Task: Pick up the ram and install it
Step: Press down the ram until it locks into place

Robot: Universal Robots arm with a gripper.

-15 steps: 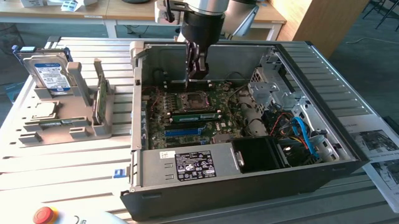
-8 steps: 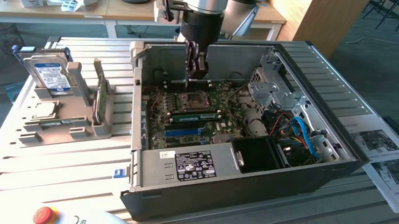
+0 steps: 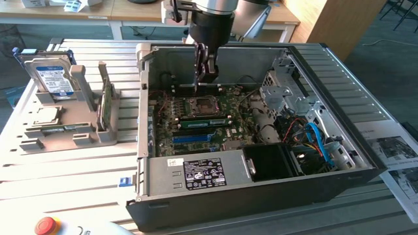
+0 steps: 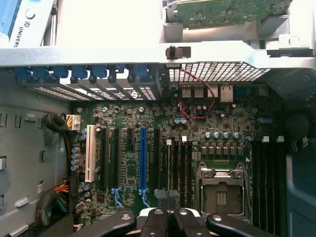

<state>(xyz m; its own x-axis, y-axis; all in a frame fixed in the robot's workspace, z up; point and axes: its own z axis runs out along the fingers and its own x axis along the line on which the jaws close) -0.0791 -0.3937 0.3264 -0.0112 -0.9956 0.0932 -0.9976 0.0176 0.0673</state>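
My gripper (image 3: 207, 77) hangs inside the open computer case (image 3: 353, 147), over the motherboard (image 3: 196, 127), just beside the CPU socket (image 3: 199, 105). Its fingers are shut together with nothing visibly held. In the wrist view the shut gripper (image 4: 168, 207) hovers above the long black memory slots (image 4: 180, 168) beside the CPU socket (image 4: 220, 190). The ram (image 3: 64, 129), a narrow green stick with a light label, lies flat in the grey holder (image 3: 98, 137) at the exterior view's left, well away from the gripper. Another green stick (image 3: 205, 122) stands in a slot near the socket.
The holder also carries an upright hard drive with a blue label (image 3: 51, 76) and a taller green card (image 3: 104, 105). Blue cables (image 3: 316, 139) and a drive cage (image 3: 287, 98) crowd the case's right side. A red stop button (image 3: 47, 225) sits near the front. Papers (image 3: 398, 152) lie at the right.
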